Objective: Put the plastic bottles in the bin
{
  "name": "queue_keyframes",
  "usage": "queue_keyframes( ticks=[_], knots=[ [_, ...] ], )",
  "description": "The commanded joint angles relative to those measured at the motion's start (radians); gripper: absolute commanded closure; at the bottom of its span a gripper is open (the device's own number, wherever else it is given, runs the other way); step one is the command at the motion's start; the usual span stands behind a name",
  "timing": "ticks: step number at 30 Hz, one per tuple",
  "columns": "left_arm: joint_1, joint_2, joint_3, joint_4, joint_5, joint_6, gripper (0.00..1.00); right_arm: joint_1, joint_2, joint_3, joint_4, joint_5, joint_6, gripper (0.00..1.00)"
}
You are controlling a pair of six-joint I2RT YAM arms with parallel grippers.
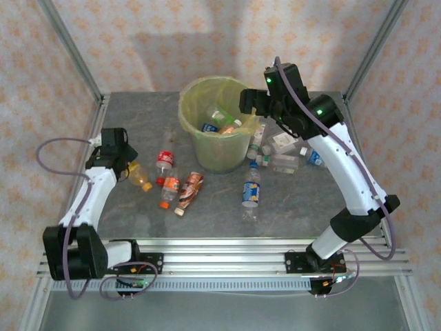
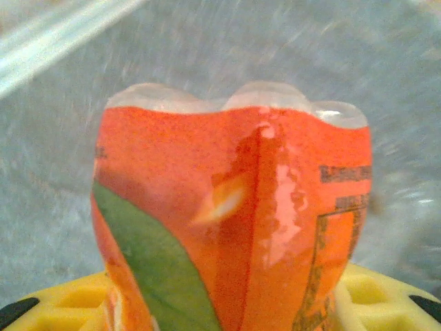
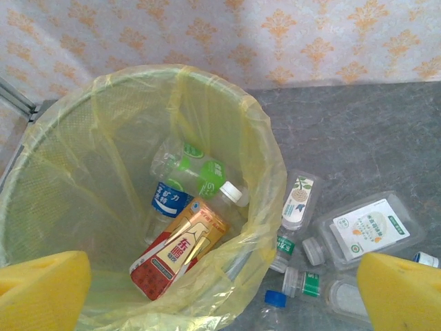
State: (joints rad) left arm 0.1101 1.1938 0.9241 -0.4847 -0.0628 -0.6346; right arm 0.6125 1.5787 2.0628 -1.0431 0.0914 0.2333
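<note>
Left jaws grip the orange-labelled bottle (image 2: pixel 234 207) around its body, at the left of the desk (image 1: pixel 220 203), well apart from the bin (image 1: pixel 207 152). Right jaws hang open above the bin. Risk: the slick, rounded bottle could slip free in transit.

Bin (image 1: pixel 182 110) mouth open from above; three bottles (image 3: pixel 179 252) lie low at bottom, room above them. Clear-bottle cluster (image 1: pixel 279 148) crowds gap between bin and right arm (image 1: pixel 348 172). Loose bottles (image 1: pixel 169 186) scatter table (image 1: pixel 220 224) ahead of bin, gaps between them; bare strip along near edge. Frame posts (image 1: pixel 72 52) hem back corners.
</note>
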Motion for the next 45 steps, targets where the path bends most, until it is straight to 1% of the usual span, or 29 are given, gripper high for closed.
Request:
queue_keyframes(
  ticks=[1, 6, 12, 15, 20, 25, 27, 31, 37, 41, 45],
  knots=[
    [-0.049, -0.094, 0.101, -0.018, -0.062, 0.078, 0.49, 0.001, -0.053, -0.038, 0.055, 0.036, 0.030, 0.01],
    [-0.151, -0.144, 0.251, 0.022, -0.091, 0.177, 0.49, 0.001, -0.105, -0.116, 0.106, 0.062, 0.053, 0.01],
    [-0.261, -0.087, 0.414, 0.156, -0.045, 0.274, 0.49, 0.001, -0.181, -0.235, 0.207, 0.052, 0.070, 0.01],
    [-0.316, -0.027, 0.492, 0.242, 0.007, 0.316, 0.50, 0.001, -0.195, -0.259, 0.222, 0.052, 0.077, 0.01],
    [-0.416, 0.144, 0.693, 0.248, 0.031, 0.413, 0.50, 0.002, -0.193, -0.273, 0.220, 0.058, 0.090, 0.01],
    [-0.496, 0.315, 0.866, 0.277, 0.061, 0.547, 0.50, 0.001, -0.189, -0.290, 0.234, 0.045, 0.103, 0.01],
    [-0.514, 0.374, 0.930, 0.278, 0.071, 0.586, 0.50, 0.001, -0.189, -0.296, 0.240, 0.038, 0.107, 0.01],
    [-0.537, 0.488, 1.056, 0.246, 0.113, 0.622, 0.49, 0.001, -0.189, -0.309, 0.251, 0.036, 0.115, 0.01],
    [-0.564, 0.624, 1.153, 0.216, 0.101, 0.664, 0.49, 0.002, -0.181, -0.316, 0.255, 0.028, 0.127, 0.01],
    [-0.570, 0.682, 1.174, 0.183, 0.067, 0.662, 0.49, 0.001, -0.181, -0.320, 0.253, 0.025, 0.129, 0.01],
    [-0.570, 0.699, 1.137, 0.183, 0.013, 0.649, 0.49, 0.001, -0.183, -0.324, 0.251, 0.029, 0.129, 0.01]
  ],
)
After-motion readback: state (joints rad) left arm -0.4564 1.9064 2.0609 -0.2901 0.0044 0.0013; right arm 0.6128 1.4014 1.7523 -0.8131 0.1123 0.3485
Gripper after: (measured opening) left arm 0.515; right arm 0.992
